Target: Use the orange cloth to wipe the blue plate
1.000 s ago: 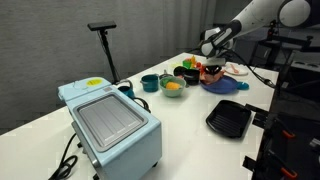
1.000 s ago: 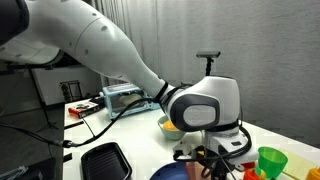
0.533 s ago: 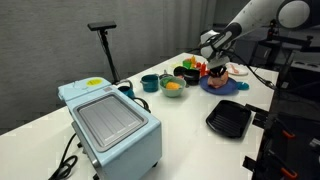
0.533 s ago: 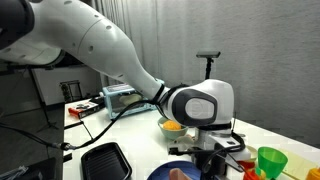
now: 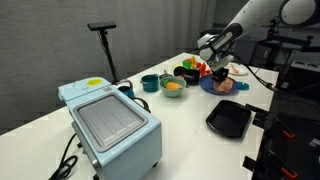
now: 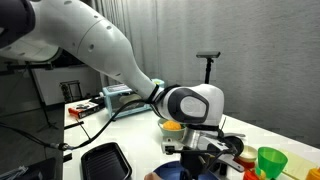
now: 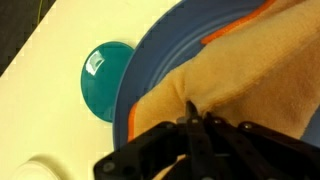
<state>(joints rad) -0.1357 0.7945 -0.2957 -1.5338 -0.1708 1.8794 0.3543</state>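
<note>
The blue plate (image 7: pixel 160 50) fills the wrist view, with the orange cloth (image 7: pixel 235 75) spread over it. My gripper (image 7: pixel 198 118) is shut on a pinched fold of the orange cloth and presses it on the plate. In an exterior view the gripper (image 5: pixel 222 74) is over the blue plate (image 5: pixel 228 88) at the far end of the table. In an exterior view the wrist (image 6: pixel 195 105) is large in the foreground, above the plate (image 6: pixel 165 174), and the fingers are out of view.
A teal lid-like piece (image 7: pixel 105 75) sits just beside the plate. A light blue toaster oven (image 5: pixel 110 122), a teal mug (image 5: pixel 149 82), a bowl with orange contents (image 5: pixel 173 88) and a black grill pan (image 5: pixel 230 120) stand on the white table. A green cup (image 6: pixel 270 160) stands near the wrist.
The gripper has shifted a little along the plate, away from the table's far end, dragging the orange cloth with it.
</note>
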